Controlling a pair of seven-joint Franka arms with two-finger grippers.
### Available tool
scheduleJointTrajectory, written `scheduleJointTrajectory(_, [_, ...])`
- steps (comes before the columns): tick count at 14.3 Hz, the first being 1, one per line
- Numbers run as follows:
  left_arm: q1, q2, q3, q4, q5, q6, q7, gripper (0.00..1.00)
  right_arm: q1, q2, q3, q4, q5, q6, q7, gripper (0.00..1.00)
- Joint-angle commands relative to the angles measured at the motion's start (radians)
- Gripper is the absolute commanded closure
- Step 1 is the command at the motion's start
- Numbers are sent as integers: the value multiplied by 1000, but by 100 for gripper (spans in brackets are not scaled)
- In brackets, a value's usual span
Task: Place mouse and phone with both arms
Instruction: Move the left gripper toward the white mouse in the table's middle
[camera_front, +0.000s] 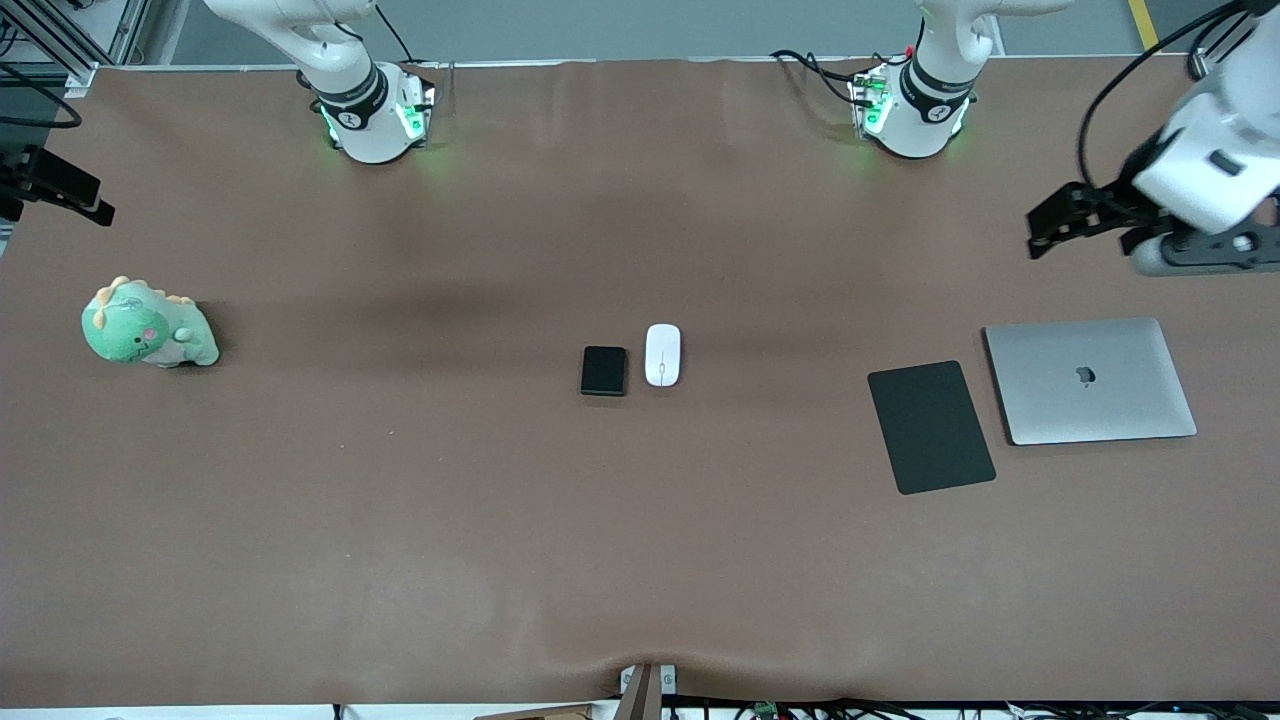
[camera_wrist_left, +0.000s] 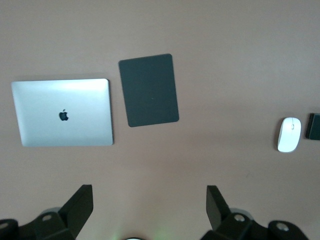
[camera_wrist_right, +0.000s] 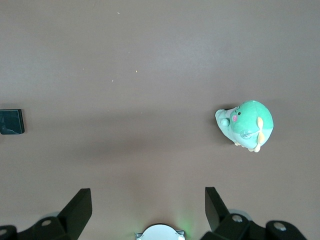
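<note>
The white oval mouse lies mid-table, right beside the small black phone, which is on its right-arm side. Both show at the edge of the left wrist view, mouse and phone. The phone also shows in the right wrist view. My left gripper hangs open and empty in the air over the left arm's end of the table, above bare cloth. My right gripper hangs open and empty over the right arm's end.
A black flat mouse pad and a closed silver laptop lie side by side toward the left arm's end; both show in the left wrist view, pad and laptop. A green plush dinosaur sits toward the right arm's end.
</note>
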Motion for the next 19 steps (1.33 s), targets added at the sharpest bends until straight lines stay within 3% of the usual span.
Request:
scheduleJointTrajectory(1, [-83,129,-31,40,21,10,-33,0,-3,1,-1,6,0,-3,-7,0])
scheduleJointTrajectory(5, [-245,270,-31,39,15,141,-83,0,0,6,-1,6,-1,0,-7,0])
scheduleJointTrajectory(11, [-497,484,-26,40,64,410,-359,0,-9,33,-2,4,-11,-6,-5,0])
scheduleJointTrajectory(16, [-594,623,-17,42,67,586,-459,0,-11,61,-5,-4,-15,-10,-8,0])
scheduleJointTrajectory(19, [-627,688,-17,40,134,654,-533,0,-9,99,-4,-2,-17,-8,-7,0])
